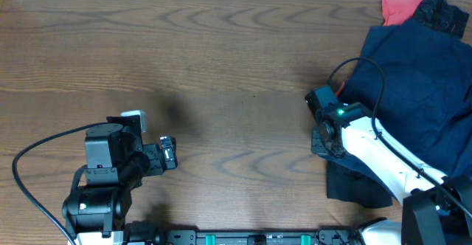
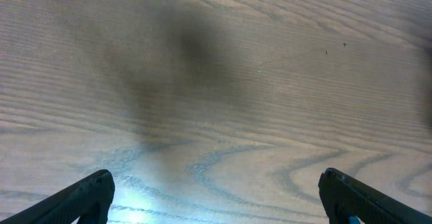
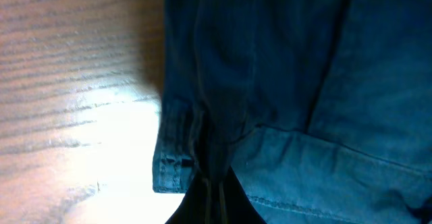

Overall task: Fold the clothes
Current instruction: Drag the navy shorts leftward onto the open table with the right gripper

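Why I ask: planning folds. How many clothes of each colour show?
Red: 1
Black: 2
Navy: 1 or more, heaped, cannot separate
Total: 4 or more

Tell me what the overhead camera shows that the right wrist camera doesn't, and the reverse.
Only overhead: the open left gripper over bare wood, plus a coral-red fabric piece and a black fabric piece at the far right corner. Only right wrist: the stitched hem of the dark navy blue fabric garment, bunched where the shut right gripper pinches it. Both: that navy garment lying on the brown wooden table.
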{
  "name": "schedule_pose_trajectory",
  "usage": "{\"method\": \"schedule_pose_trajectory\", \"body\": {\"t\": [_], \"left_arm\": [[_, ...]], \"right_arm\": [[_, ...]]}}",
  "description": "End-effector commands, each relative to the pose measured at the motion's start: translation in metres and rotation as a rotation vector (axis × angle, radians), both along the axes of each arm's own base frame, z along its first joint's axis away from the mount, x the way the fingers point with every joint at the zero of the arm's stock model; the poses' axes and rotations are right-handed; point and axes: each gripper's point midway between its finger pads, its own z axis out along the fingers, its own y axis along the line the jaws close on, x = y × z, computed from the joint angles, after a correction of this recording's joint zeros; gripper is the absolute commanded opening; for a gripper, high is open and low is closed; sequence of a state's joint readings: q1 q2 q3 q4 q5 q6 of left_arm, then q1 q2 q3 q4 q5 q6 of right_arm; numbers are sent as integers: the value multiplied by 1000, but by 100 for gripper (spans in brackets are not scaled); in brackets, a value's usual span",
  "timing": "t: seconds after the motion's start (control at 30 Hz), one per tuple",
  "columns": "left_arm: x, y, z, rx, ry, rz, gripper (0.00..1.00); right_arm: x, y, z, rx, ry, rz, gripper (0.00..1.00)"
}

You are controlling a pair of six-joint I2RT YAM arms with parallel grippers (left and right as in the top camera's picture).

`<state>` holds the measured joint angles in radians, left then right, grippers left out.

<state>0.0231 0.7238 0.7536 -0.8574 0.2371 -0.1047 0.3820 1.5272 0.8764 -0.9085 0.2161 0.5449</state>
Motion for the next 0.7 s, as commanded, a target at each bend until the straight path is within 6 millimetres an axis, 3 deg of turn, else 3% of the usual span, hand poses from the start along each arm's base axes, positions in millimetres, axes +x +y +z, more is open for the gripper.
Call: {"method": "schedule_pose_trajectory", "body": {"t": [0.0,0.13,0.2,0.27,0.4,0.5,0.67], "left_arm": [[2,-2,9,-7,-21,-4,98],[2,-2,9,-7,-21,-4,98],[2,-2,9,-7,-21,-4,98],[2,-2,9,-7,-21,-4,98],[2,-2,9,-7,-22,-4,98],[2,-2,9,-7,-21,-4,98],[2,-2,9,-7,-21,-4,98]], "right_arm": [[14,0,28,2,-80,-4,1],[27,-3,82,21,-176,19,1],[37,-1,120,47,-256,64,1],[50,20,162,135,-347,217,1],[59,94,234,402,-505,613,1],[59,129,248,477,-548,739,1],[61,184,212,513,-455,850,1]]}}
